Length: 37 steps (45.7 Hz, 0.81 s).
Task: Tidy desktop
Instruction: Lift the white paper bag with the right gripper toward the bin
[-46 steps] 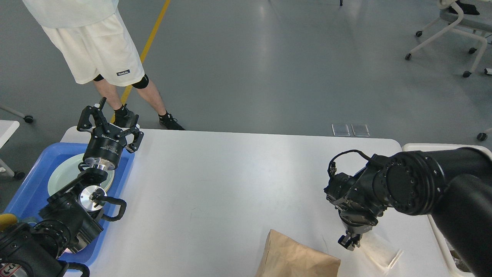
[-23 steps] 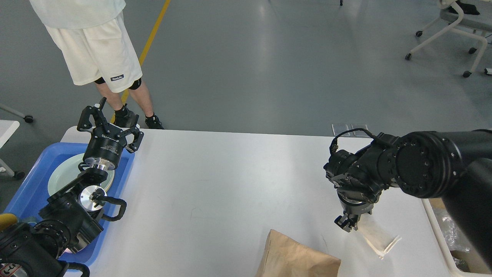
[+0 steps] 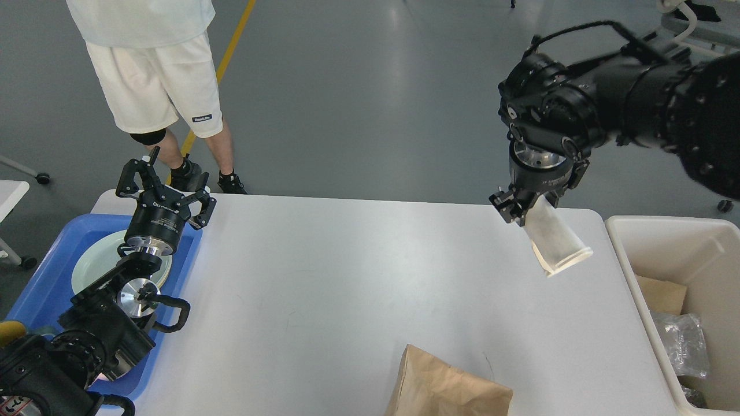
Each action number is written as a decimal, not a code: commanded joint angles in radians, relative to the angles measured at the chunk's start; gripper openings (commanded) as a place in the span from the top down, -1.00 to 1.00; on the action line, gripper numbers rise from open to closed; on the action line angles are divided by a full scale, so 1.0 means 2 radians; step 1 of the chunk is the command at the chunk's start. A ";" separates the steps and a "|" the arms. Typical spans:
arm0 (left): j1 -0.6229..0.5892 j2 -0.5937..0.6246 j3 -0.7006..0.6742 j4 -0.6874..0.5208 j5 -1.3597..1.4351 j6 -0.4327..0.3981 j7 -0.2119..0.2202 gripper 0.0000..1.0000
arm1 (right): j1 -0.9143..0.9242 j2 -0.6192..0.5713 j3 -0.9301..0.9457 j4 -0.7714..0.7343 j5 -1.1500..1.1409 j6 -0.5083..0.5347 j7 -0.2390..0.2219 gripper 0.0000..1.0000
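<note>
The white desktop (image 3: 347, 277) fills the middle of the head view. My right gripper (image 3: 523, 208) hangs high over the desktop's far right corner, shut on a flat white paper bag that tilts down and to the right. A brown paper bag (image 3: 445, 387) lies at the front edge, partly cut off. My left gripper (image 3: 165, 182) is open and empty over the far end of the blue tray (image 3: 46, 277), which holds a pale green plate (image 3: 95, 263).
A cream-white bin (image 3: 647, 283) stands at the desktop's right edge with brown paper and clear plastic inside. A person in white shorts (image 3: 156, 75) stands on the floor just beyond the far left corner. Office chairs are at the far right.
My right arm has lifted the white paper bag off the desktop near the front right and carried it up and back toward the far right corner. The person stepped slightly right. The left arm stayed still.
</note>
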 commanded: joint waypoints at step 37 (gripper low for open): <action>0.000 0.000 0.000 0.000 0.000 0.001 0.000 -0.93 | 0.233 -0.047 0.004 -0.004 0.081 0.003 0.000 1.00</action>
